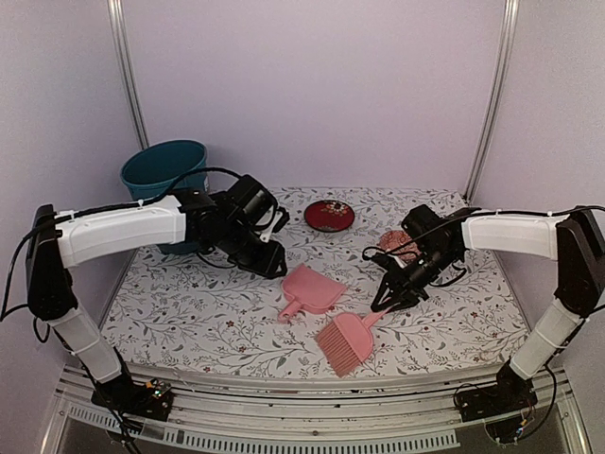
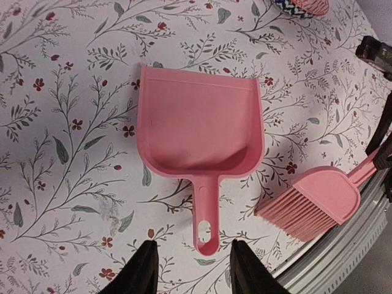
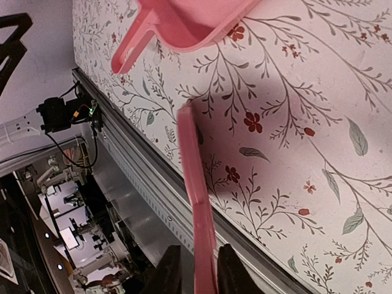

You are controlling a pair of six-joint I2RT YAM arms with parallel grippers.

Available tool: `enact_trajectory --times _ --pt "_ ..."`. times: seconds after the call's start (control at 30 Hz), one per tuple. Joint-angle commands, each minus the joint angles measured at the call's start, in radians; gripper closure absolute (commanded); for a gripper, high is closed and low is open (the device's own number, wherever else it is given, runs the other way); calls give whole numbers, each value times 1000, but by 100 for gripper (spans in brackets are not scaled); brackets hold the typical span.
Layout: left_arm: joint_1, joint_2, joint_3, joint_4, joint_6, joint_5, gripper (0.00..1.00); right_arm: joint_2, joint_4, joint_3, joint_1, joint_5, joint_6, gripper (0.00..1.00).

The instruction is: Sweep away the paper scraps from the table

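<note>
Near centre of the table [image 1: 189, 312]:
- pink dustpan [image 2: 202, 128], lying flat, mouth toward the far right, unheld.
- Above its handle end, the left gripper [image 2: 193, 263], fingers parted partway, hovering clear of it.
- To the right, the right gripper [image 3: 195, 269], pinched on the tip of the handle of the pink brush [image 1: 348, 342], whose bristles are close to the table's near edge.
- paper scraps: none plainly visible on the cloth. They may be by the pink dish [image 1: 395, 241] behind the right arm, but I cannot tell.

Hazards, as judged:
- The brush, held by its very end, may twist in the jaws under sweeping load.
- The ungripped dustpan would slide when swept against.
- Descending fingers may nudge its flat handle aside.
</note>
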Motion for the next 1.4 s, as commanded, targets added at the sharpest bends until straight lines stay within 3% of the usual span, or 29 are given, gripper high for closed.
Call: enact_trajectory --times 0.0,0.33,0.4,0.5,0.97,1.23,1.37 --pt "18 -14 0 12 3 6 58 48 16 27 9 51 -48 69" --pt "28 -55 -48 17 -5 7 58 61 -5 13 7 255 -64 50" --pt "33 -63 -59 17 -2 9 58 44 -18 19 6 349 -58 37" --pt "37 -75 -72 17 2 6 58 11 -25 19 5 427 -44 26" --pt "109 -195 -63 -35 81 -123 57 -228 -29 89 -51 694 -41 25" --pt "208 -312 -15 -44 164 -263 50 -428 76 115 -88 967 -10 7" --pt "261 -338 25 -37 191 -316 48 -471 102 131 -90 1082 17 6"
